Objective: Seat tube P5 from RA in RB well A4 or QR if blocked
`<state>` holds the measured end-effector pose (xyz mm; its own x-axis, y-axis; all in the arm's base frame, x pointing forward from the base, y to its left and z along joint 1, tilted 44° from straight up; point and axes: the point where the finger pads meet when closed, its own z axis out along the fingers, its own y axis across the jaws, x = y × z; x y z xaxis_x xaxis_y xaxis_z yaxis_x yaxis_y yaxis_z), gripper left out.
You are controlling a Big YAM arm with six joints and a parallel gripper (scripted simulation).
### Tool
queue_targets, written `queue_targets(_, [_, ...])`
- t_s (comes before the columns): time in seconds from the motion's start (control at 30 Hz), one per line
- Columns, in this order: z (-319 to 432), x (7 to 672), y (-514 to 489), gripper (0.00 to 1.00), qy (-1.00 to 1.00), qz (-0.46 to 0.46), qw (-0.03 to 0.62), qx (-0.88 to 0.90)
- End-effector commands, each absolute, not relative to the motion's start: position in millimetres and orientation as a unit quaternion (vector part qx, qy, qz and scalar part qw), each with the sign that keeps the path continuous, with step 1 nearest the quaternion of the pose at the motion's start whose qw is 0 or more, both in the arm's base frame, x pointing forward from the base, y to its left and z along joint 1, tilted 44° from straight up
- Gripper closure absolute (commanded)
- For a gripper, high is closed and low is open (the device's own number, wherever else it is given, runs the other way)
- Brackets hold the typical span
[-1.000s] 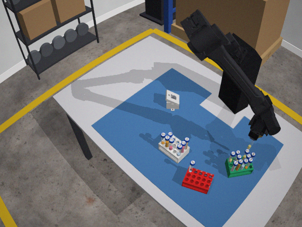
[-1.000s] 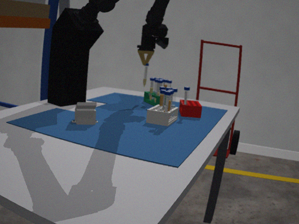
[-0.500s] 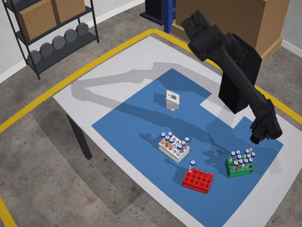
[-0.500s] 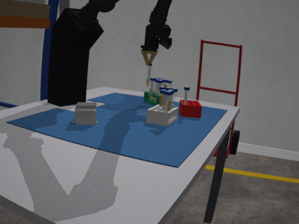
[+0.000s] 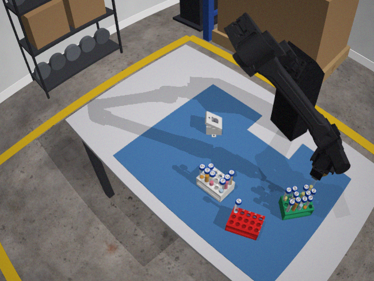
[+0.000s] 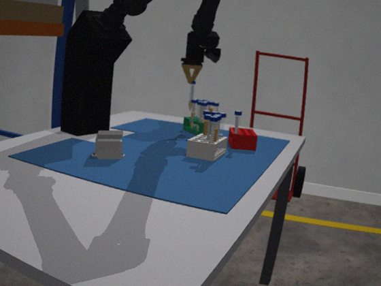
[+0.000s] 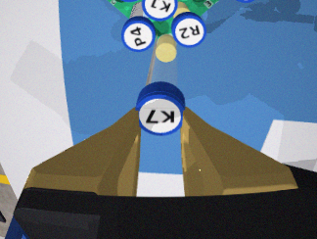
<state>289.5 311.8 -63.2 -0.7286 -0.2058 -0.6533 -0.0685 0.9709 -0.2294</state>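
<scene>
My gripper (image 7: pixel 160 118) is shut on the blue-capped tube K7 (image 7: pixel 159 116) and holds it upright in the air. In the exterior view the tube (image 6: pixel 191 94) hangs from the fingers (image 6: pixel 192 81), its tip about level with the caps in the green rack RA (image 6: pixel 194 122). In the wrist view its yellow tip lies by the rack's near corner, between caps P4 (image 7: pixel 138 34) and R2 (image 7: pixel 189 28). Other caps are cut off by the frame edge. The white rack RB (image 5: pixel 214 184) holds several tubes.
The red rack QR (image 5: pixel 244 223) stands between RB and RA (image 5: pixel 296 209), with one tube (image 5: pixel 238 204) in a back corner well. The grey DONE box (image 5: pixel 213 123) sits farther along the blue mat. The arm's black base (image 5: pixel 291 99) stands at the table's edge.
</scene>
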Motion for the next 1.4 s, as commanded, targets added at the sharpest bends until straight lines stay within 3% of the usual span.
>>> queue_targets(0.0, [-59,290,319,1.0,0.924,-0.089,0.365,-0.075])
queue_targets(1.37, [-71,294,321,1.0,0.924,-0.094,0.363,-0.079])
